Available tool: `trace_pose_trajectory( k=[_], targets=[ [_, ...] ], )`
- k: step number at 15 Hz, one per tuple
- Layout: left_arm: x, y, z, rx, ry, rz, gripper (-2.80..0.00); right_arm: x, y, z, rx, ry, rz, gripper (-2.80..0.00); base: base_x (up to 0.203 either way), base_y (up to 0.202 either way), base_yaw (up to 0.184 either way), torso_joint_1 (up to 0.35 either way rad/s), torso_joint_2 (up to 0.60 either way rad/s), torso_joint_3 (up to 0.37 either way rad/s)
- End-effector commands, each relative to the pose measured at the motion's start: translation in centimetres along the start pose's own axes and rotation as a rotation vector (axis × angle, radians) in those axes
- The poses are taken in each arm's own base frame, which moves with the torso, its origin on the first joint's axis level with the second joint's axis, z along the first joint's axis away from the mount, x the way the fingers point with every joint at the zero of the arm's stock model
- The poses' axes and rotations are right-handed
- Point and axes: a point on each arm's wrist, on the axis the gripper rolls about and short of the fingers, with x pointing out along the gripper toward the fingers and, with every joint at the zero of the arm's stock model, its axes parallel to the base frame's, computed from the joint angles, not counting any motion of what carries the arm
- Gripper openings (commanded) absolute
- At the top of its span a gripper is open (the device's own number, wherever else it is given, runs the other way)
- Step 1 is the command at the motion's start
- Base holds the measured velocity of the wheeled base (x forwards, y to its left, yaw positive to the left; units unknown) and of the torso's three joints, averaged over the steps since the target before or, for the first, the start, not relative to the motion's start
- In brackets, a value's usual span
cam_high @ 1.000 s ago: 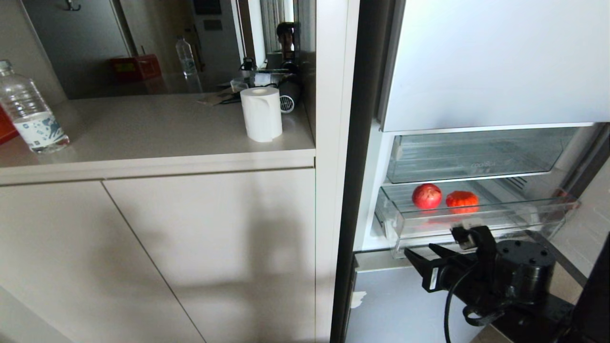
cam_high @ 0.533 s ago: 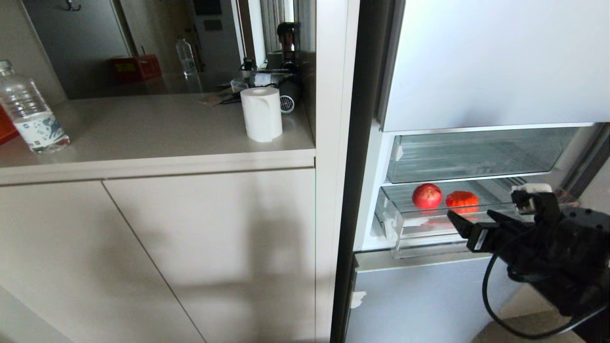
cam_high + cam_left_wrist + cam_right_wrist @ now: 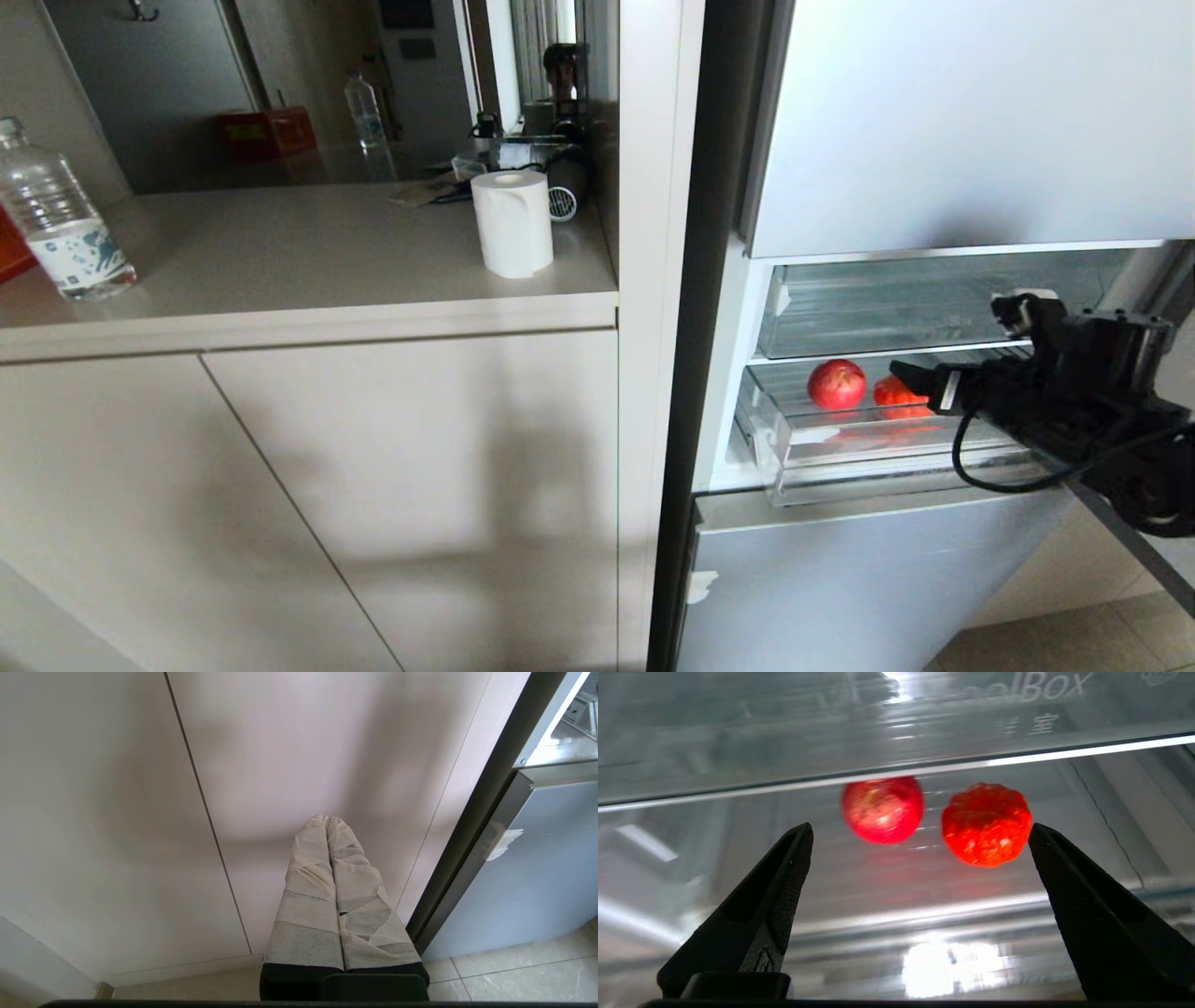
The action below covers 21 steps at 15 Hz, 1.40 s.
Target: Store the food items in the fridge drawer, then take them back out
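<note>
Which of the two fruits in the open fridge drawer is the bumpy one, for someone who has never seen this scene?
Find the lower clear plastic fridge drawer, pulled out under the pale blue-grey fridge door. Two round fruits lie inside it, side by side. The orange-red bumpy fruit is the one nearer the open black right gripper; its lumpy, ridged skin sets it apart from the smooth red fruit beside it.

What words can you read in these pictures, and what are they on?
"oolBox", its start cut off: upper clear drawer front.
Two characters beneath it: the first too blurred to read, the second "室".
Small emblem at that drawer's corner: unreadable.
Blue-and-white label on the water bottle: too small to read.
</note>
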Motion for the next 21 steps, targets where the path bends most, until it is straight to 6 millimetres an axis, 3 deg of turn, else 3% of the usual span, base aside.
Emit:
trace_pose_trajectory(
  k=[1, 5, 9, 13, 17, 21],
  targets=[
    [0.0, 0.0, 0.0, 0.0, 0.002, 0.001, -2.8, 3.1, -0.8, -1.3, -0.004, 0.053, -0.015, 0.0, 0.0, 0.0, 0.0, 0.0, 0.0, 0.0],
    [0.0, 0.0, 0.0, 0.0, 0.002, 0.001, -2.8, 5.0, -1.0, -1.6, -0.014, 0.118, -0.02, 0.0, 0.0, 0.0, 0.0, 0.0, 0.0, 0.0],
    [0.0, 0.0, 0.0, 0.0, 0.002, 0.001, -2.8, 4.3, -1.3, -1.4, -0.056, 0.178, -0.026, 0.0, 0.0, 0.0, 0.0, 0.0, 0.0, 0.0],
    [0.0, 0.0, 0.0, 0.0, 0.002, 0.0, -2.8, 1.9, -1.7, 0.3, -0.051, 0.236, -0.044, 0.0, 0.0, 0.0, 0.0, 0.0, 0.0, 0.0],
    [0.0, 0.0, 0.0, 0.0, 0.002, 0.001, -2.8, -1.9, -2.5, 2.2, -0.036, 0.317, -0.076, 0.0, 0.0, 0.0, 0.0, 0.0, 0.0, 0.0],
    [0.0, 0.0, 0.0, 0.0, 0.002, 0.001, -2.8, -3.9, -3.0, 2.8, -0.029, 0.395, -0.094, 0.0, 0.0, 0.0, 0.0, 0.0, 0.0, 0.0]
  ],
)
